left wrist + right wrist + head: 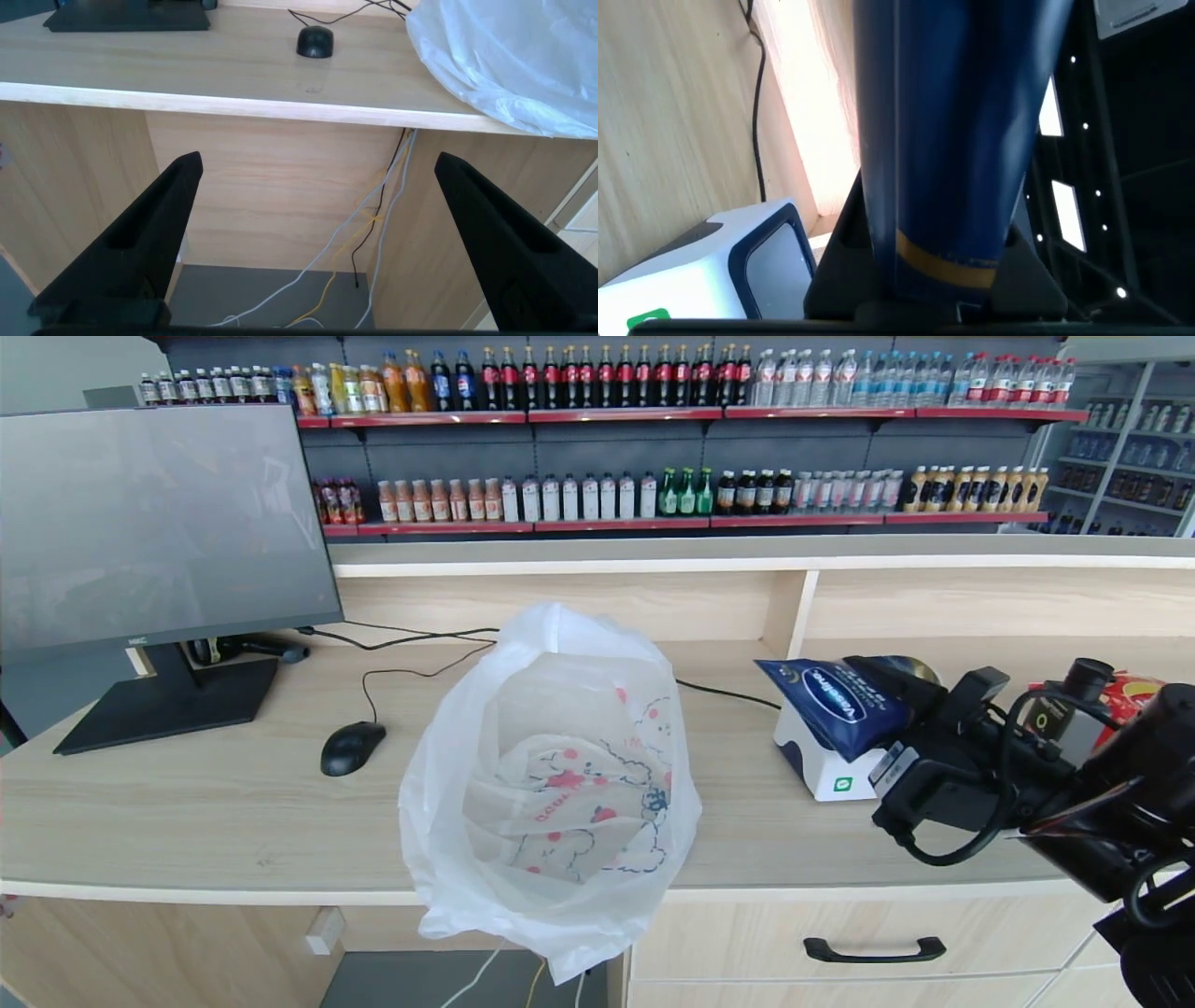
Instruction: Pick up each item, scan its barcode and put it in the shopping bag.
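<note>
One blue tube (834, 703) in right claw (898, 711) at scanner (826, 777), bag (551, 784) overhanging counter edge (233, 892)

A pale wooden counter (187, 821) stands before dark shelves (616, 524) of, seemingly, bottled drinks (579, 497).

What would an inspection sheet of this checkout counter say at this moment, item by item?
Surface: light wooden counter.
Job's things: white shopping bag stands open mid-counter, sagging over the front edge; blue tube held just above the white scanner; red package behind the right arm.
Clutter: monitor and mouse at the robot's left.
Grippers: left gripper open, low before the counter front; right gripper shut on the blue tube.
Cables: mouse cable across the counter; loose wires hang under it.
Surroundings: shelves of bottled drinks behind; drawer below.
</note>
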Available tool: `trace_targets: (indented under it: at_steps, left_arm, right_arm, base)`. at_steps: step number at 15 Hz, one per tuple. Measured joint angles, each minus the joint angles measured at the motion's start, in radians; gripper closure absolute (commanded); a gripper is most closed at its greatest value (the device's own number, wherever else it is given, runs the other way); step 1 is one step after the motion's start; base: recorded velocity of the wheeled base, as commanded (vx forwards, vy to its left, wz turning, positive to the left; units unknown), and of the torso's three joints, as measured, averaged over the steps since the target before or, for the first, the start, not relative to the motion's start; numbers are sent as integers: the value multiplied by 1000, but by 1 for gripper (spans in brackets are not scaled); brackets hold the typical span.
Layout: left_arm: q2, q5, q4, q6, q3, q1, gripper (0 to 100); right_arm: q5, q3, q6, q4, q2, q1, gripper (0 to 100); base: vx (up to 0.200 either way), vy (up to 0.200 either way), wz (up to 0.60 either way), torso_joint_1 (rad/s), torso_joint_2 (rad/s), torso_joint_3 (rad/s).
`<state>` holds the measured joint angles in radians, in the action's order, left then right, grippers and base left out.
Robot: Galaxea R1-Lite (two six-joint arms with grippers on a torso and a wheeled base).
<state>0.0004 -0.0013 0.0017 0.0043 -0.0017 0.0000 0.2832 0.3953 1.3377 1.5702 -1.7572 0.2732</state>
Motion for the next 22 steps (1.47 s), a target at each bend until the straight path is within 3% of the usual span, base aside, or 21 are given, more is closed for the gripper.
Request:
trace_targets:
  at_steps: [22]
  left_arm:
    - [0, 0, 0, 0, 0, 0, 0]
  right_arm:
    - [34, -1, 49, 0, -61, -33, 100]
  base:
    - [0, 0, 0, 0, 0, 0]
